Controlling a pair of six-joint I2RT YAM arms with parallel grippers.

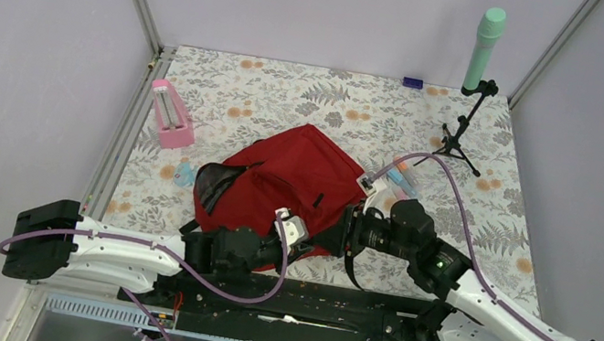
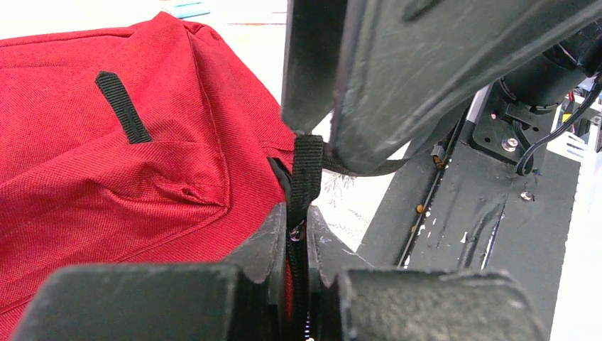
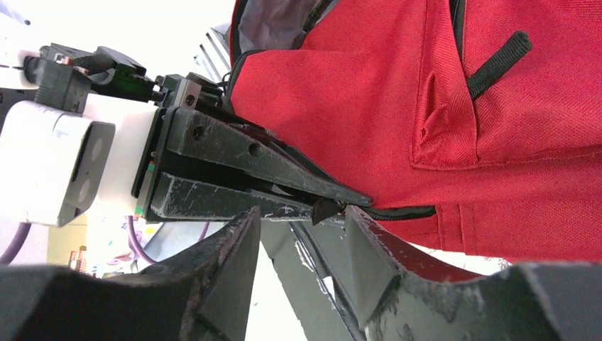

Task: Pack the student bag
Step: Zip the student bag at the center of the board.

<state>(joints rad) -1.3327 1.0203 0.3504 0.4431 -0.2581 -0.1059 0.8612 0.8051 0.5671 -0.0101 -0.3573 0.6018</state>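
Pinched shut, the left gripper holds a black strap at the near edge of the student bag. Just beside it, the right gripper has its jaws apart. The bag lies flat mid-table, its long axis slanting from near left to far right and its black mesh side pocket facing left.

From above, the near edge of the red backpack is lost behind the left arm and right arm. Left of the backpack, a pale-blue thing is too small to name; right of it, some coloured items are half covered by the right arm.
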